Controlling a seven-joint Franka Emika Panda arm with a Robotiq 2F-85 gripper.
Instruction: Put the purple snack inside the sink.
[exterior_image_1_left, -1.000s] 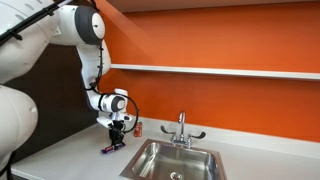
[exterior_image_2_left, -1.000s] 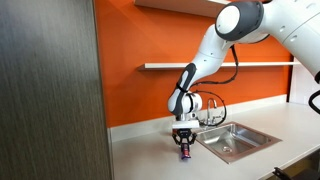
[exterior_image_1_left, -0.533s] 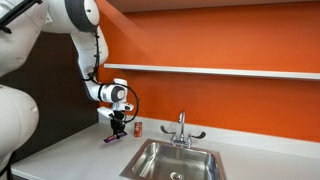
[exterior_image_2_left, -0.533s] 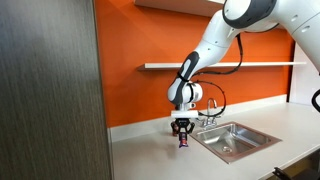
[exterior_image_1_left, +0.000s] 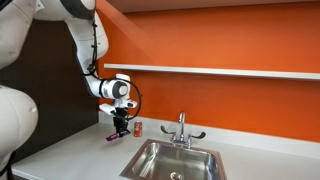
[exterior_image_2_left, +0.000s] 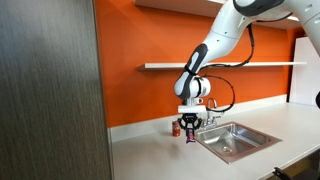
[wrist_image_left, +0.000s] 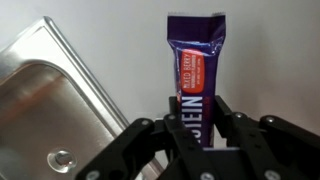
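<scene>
While aloft, purple snack (wrist_image_left: 193, 65) within pincer (wrist_image_left: 197, 120)

The arm (exterior_image_2_left: 222, 38) is built from white, glossy, rounded segments with dark seams at the joints. The wrist (exterior_image_1_left: 118, 90) is a white housing with a round dark face. A thin black cable (exterior_image_2_left: 234, 96) loops alongside it. The gripper (wrist_image_left: 200, 112) is matte black, and its fingers (wrist_image_left: 150, 148) are angular and linked.

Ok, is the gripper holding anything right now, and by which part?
Yes: the gripper holds the purple snack, its fingers pinching the bar near its middle; the rest sticks out beyond them.
</scene>
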